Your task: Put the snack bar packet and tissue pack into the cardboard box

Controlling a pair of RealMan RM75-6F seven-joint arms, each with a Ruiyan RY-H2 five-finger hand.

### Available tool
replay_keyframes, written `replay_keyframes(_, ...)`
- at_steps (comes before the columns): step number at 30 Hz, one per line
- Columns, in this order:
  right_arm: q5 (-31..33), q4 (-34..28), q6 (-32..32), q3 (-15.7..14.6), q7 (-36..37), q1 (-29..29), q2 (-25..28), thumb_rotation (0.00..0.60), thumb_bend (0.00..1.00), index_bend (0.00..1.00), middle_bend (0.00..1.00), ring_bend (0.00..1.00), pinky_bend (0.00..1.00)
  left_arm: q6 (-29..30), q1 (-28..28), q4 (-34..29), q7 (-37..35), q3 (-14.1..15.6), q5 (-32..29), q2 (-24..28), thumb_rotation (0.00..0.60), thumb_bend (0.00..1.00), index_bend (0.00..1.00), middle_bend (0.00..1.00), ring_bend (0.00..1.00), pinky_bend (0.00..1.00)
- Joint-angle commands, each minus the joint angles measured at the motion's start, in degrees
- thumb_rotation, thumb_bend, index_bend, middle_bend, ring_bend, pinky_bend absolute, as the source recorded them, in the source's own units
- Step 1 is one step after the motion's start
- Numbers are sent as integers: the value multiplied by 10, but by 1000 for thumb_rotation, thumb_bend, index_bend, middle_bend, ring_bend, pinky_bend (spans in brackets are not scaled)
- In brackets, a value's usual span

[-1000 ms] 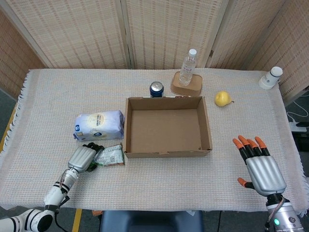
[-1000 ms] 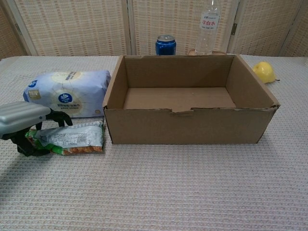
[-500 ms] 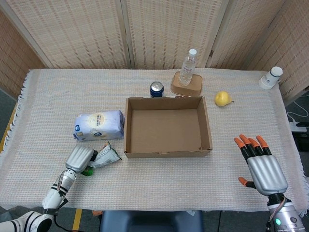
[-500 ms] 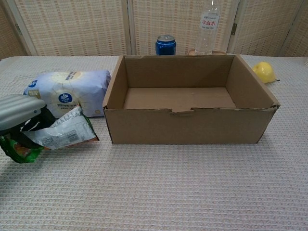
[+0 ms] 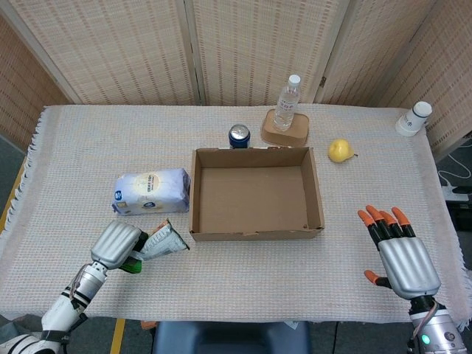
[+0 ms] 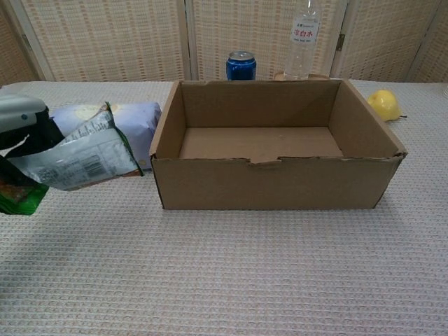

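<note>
can [image 5: 239, 136] just behind cardboard box [image 5: 255, 233].

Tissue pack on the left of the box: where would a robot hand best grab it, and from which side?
Probably from above, across the short width near the middle. The tissue pack lies flat on the table, long side left to right, soft and rounded. Its right end sits close to the cardboard box wall, so an end grip looks cramped. The left robot hand, nearest, already holds the snack bar packet.
</note>
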Motion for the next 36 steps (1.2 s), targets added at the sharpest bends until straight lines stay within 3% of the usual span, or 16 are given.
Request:
replay_keyframes(1, 0, 0, 0, 0, 0, 0, 0, 600, 15, 65, 42, 0, 0, -4, -16, -51, 25, -20, -19, 43, 600, 414, 778, 888, 750, 854)
replay_keyframes(4, -9, 0, 0, -2, 4, -1, 0, 600, 16, 65, 42, 0, 0, -13, -63, -53, 72, -63, -23, 53, 600, 414, 779, 889, 751, 854)
replay_keyframes(9, -6, 0, 2, 0, 12, -2, 6, 600, 15, 65, 42, 0, 0, -30, -130, 2, 90, -110, -81, -10, 600, 413, 779, 890, 752, 855)
replay_keyframes(14, 6, 0, 2, 5, 17, 1, 11, 600, 16, 65, 42, 0, 0, -27, -174, 67, 98, -123, -92, -89, 600, 419, 779, 890, 752, 855)
replay_keyframes(23, 30, 0, -2, 10, 14, 7, 12, 600, 16, 65, 42, 0, 0, -38, -271, 154, 172, -152, -199, -194, 600, 429, 781, 895, 752, 855)
replay_keyframes(29, 39, 0, -1, 13, 15, 10, 13, 600, 15, 65, 42, 0, 0, -8, -326, 195, 198, -182, -265, -263, 600, 431, 781, 895, 753, 856)
replay_keyframes(33, 38, 0, 0, 12, 19, 10, 15, 600, 16, 65, 42, 0, 0, 13, -338, 224, 188, -182, -265, -296, 600, 431, 780, 892, 753, 855)
replay_keyframes(35, 37, 0, 1, 12, 21, 9, 17, 600, 16, 65, 42, 0, 0, 22, -337, 234, 171, -182, -261, -309, 600, 429, 758, 862, 730, 835)
replay_keyframes(36, 36, 0, 2, 12, 22, 9, 17, 600, 16, 65, 42, 0, 0, 16, -335, 234, 162, -179, -265, -311, 600, 412, 692, 789, 672, 784)
